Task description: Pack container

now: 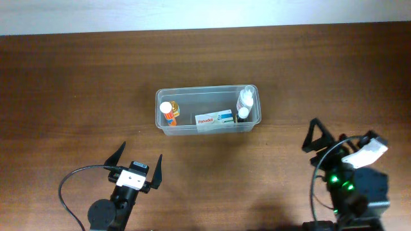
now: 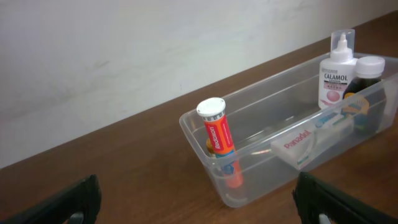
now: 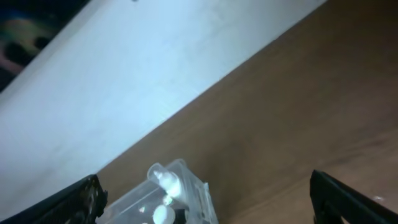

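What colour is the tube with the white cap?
The tube is orange-red with a label, clearest in the left wrist view.

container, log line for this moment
container on table | inside: orange tube, Panadol box, Calamol bottle, dark bottle | left hand open, empty | right hand open, empty

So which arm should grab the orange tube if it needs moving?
Left, probably. The left gripper is open near the tub's left end, where the orange tube stands; the right gripper is farther off.
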Tool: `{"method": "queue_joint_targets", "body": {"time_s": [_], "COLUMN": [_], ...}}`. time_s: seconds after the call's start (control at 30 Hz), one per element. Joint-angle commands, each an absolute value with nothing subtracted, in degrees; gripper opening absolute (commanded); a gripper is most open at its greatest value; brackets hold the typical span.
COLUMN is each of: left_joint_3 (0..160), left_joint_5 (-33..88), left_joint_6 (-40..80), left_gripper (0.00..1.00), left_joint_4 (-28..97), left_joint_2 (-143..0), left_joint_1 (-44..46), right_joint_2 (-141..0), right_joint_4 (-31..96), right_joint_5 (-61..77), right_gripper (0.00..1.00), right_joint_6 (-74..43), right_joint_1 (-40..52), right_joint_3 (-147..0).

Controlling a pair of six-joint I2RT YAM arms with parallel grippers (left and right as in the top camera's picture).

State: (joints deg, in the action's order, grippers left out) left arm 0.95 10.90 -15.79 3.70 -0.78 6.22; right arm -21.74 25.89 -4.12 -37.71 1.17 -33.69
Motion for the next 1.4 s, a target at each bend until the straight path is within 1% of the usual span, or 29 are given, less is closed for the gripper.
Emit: {"method": "queue_joint_targets", "body": {"time_s": [0.0,0.2,0.4,0.57,0.87,1.37], "left_joint_3": [0.54,0.54,0.54,0.54,0.54,0.54], "left_joint_5": [10.68,10.68,10.68,10.68,10.68,10.68], "left_joint_6": [-15.2,-15.2,-15.2,-15.2,-15.2,-15.2], "left_gripper": [0.99,0.99,0.99,0.99,0.99,0.99], "left_joint_4": [3.68,3.68,3.68,3.68,3.68,3.68], "left_joint_2": [-0.3,-0.3,-0.3,-0.3,-0.3,-0.3], "left_joint_1": [5.85,5.85,5.85,5.85,5.85,5.85], "right_joint_2": [-15.59,-8.8,-5.48,-2.81,-0.19,-0.19], "right_joint_4": [19.7,12.05,7.4,6.98,5.5,5.06], "right_joint_5": [-1.26,-1.26,-2.35,-6.07,-5.82,-4.08], "right_gripper": [0.98,0.98,0.98,0.98,0.98,0.98], "right_joint_6": [-36.86,-28.49,-19.27,-19.29,-19.94,-19.75], "right_joint_1": [1.5,1.52,1.54,1.56,2.15,2.72], "right_joint_3": [-24.75,-14.35,-9.69,-6.61,-1.08,-0.67]}}
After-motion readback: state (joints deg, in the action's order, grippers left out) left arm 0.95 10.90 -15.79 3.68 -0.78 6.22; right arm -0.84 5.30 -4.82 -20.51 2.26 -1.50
